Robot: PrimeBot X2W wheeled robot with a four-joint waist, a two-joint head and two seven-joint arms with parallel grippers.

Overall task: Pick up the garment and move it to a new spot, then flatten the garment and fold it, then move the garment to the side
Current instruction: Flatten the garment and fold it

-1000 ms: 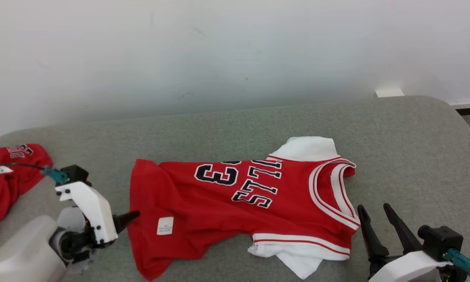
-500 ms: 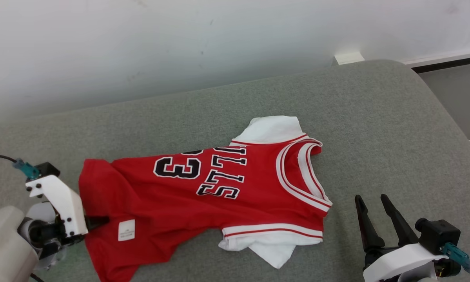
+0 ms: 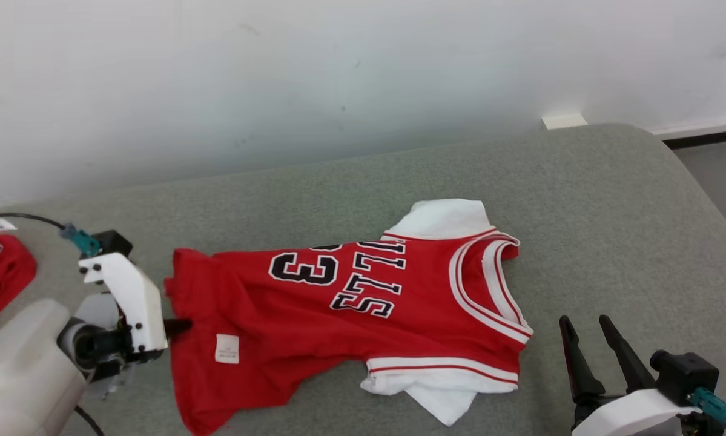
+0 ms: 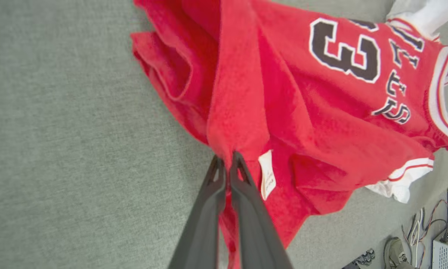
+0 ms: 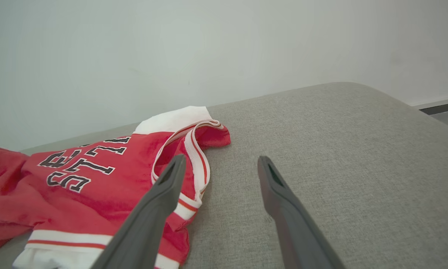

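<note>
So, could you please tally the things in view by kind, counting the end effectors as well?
Red garments: 2, the numbered jersey and a second red garment at the left edge
End effectors: 2, the left end effector and the right end effector
Total: 4

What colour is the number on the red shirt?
Black number edged white; clearest in left wrist view.

Bright, even, diffuse light; faint soft shadows; sharp focus; mild wide-angle stretch at wrist-view edges.
</note>
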